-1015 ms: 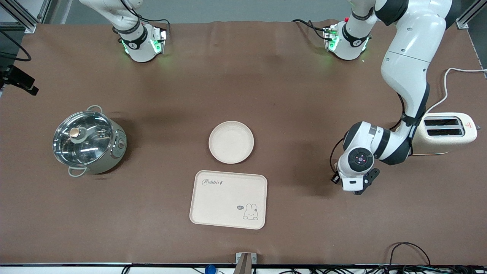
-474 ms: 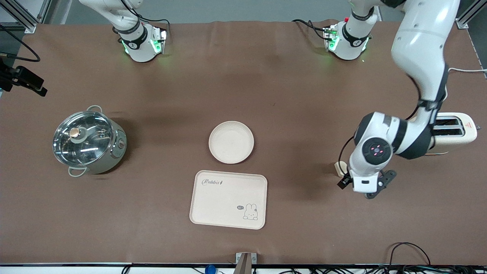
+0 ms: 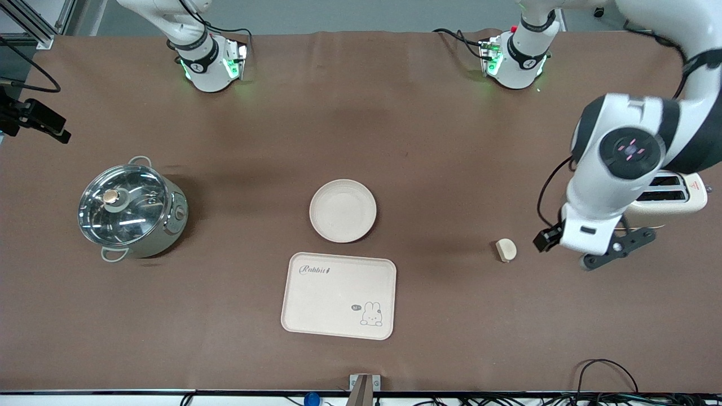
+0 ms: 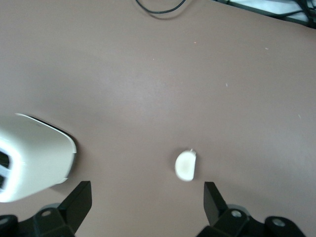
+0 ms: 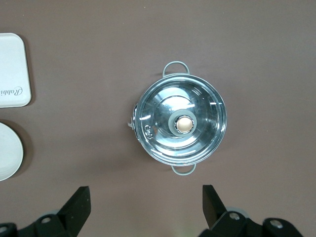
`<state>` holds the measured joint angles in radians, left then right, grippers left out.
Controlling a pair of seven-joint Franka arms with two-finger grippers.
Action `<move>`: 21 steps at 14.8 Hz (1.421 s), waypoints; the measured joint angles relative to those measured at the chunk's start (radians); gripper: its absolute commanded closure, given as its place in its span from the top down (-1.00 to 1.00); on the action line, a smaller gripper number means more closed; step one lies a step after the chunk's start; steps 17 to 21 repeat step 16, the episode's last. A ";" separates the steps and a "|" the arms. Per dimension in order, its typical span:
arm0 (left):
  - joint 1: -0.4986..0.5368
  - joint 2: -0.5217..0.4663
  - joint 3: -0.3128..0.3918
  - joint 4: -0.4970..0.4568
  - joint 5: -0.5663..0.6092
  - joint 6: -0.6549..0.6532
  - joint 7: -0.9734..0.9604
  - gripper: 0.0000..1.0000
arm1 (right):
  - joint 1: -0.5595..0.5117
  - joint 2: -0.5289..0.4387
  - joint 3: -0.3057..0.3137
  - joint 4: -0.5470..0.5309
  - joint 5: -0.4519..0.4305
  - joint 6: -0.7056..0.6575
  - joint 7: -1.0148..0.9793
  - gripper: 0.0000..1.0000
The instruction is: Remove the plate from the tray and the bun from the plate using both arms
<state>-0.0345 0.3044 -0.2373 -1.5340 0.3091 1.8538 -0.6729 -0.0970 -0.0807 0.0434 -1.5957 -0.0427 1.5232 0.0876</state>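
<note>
The round cream plate [image 3: 343, 210] sits mid-table, just farther from the front camera than the rabbit tray [image 3: 338, 295]. The small pale bun [image 3: 506, 249] lies bare on the brown cloth toward the left arm's end, and it also shows in the left wrist view [image 4: 186, 165]. My left gripper [image 3: 608, 252] hangs open and empty above the cloth between the bun and the toaster [image 3: 671, 197]; in its wrist view the gripper [image 4: 146, 197] has wide-apart jaws and the bun lies off its middle. My right gripper [image 5: 145, 197] is open and empty, high over the pot [image 5: 180, 123].
The steel pot with a glass lid [image 3: 131, 210] stands toward the right arm's end. The toaster also shows in the left wrist view [image 4: 29, 153]. Cables [image 3: 606, 375] lie at the table edge nearest the front camera. The plate's rim [image 5: 7, 150] and the tray [image 5: 12, 69] show in the right wrist view.
My left gripper has risen and moved off the bun toward the toaster. The bun, hidden under it before, now lies uncovered on the cloth. Plate, tray and pot have not moved.
</note>
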 measured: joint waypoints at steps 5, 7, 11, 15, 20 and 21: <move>0.098 -0.189 0.001 0.004 -0.203 -0.189 0.426 1.00 | 0.000 0.000 0.000 0.000 0.000 -0.005 0.000 1.00; 0.111 -0.246 0.001 0.004 -0.216 -0.250 0.508 1.00 | 0.000 0.000 0.000 0.000 0.000 -0.006 0.000 1.00; 0.095 -0.323 0.002 0.002 -0.234 -0.330 0.553 1.00 | 0.000 0.002 -0.002 0.000 0.001 -0.006 -0.008 1.00; 0.003 -0.369 0.095 -0.014 -0.250 -0.405 0.633 1.00 | -0.006 0.008 -0.012 0.001 0.037 -0.006 -0.074 1.00; 0.005 -0.374 0.103 -0.014 -0.254 -0.408 0.662 1.00 | -0.008 0.009 -0.014 0.001 0.041 -0.006 -0.079 1.00; 0.005 -0.374 0.103 -0.014 -0.254 -0.408 0.662 1.00 | -0.008 0.009 -0.014 0.001 0.041 -0.006 -0.079 1.00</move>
